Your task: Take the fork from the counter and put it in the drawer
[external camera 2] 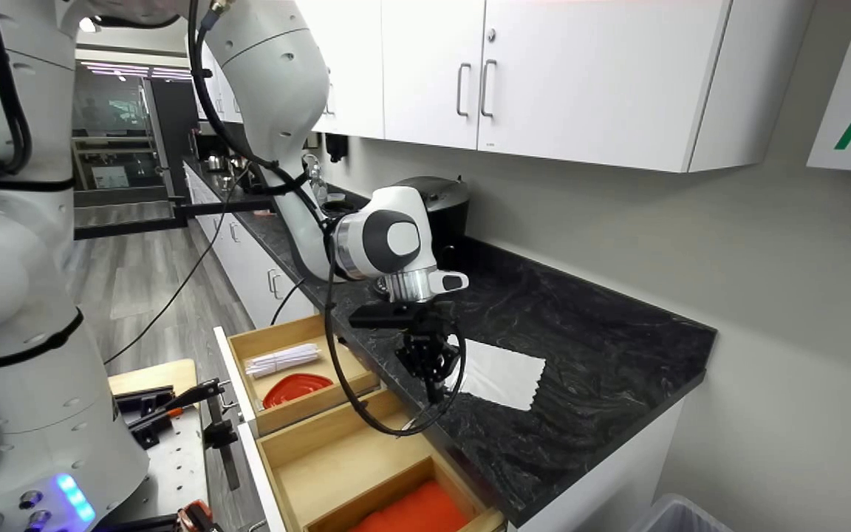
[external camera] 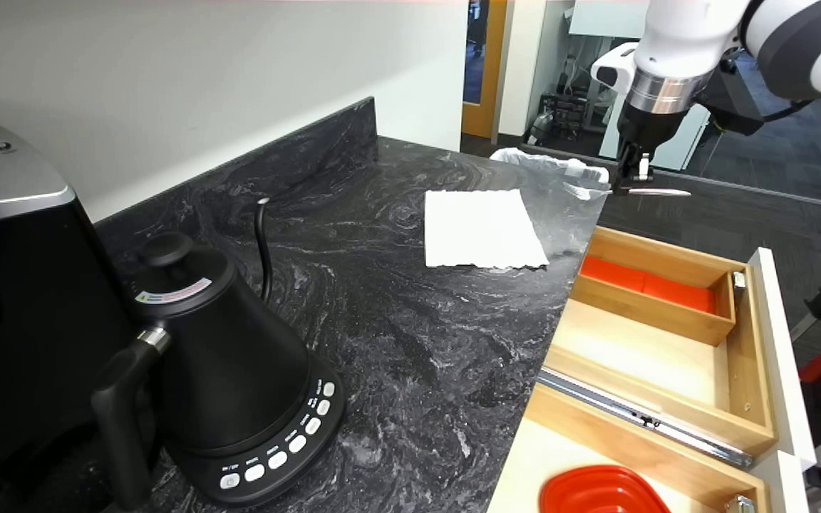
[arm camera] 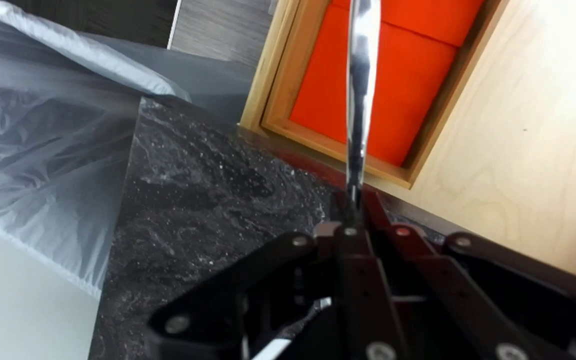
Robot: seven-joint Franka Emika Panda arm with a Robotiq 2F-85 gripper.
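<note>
The slim silver-grey metal fork is in mid-air over the wide pale wooden drawer, overlapping the drawer's orange-red compartment in the wrist view; its height above the drawer I cannot tell. The wrist view's top edge cuts off the fork's outer end, and its prongs cannot be made out. The black two-fingered claw pinches the fork, its fingertips dark, blurred and almost meeting. The white-veined black stone counter runs beside the drawer, its edge hiding the drawer's inner end. In an exterior view, a looping black cable leaves little of the fork readable, and the claw hides a corner of the white paper napkin, near the drawer. The glossy red dish in the second wooden drawer, just beside the drawer, is cut off below in an exterior view. Well apart from the drawer stand a black kettle and a cropped black-and-silver appliance.
</note>
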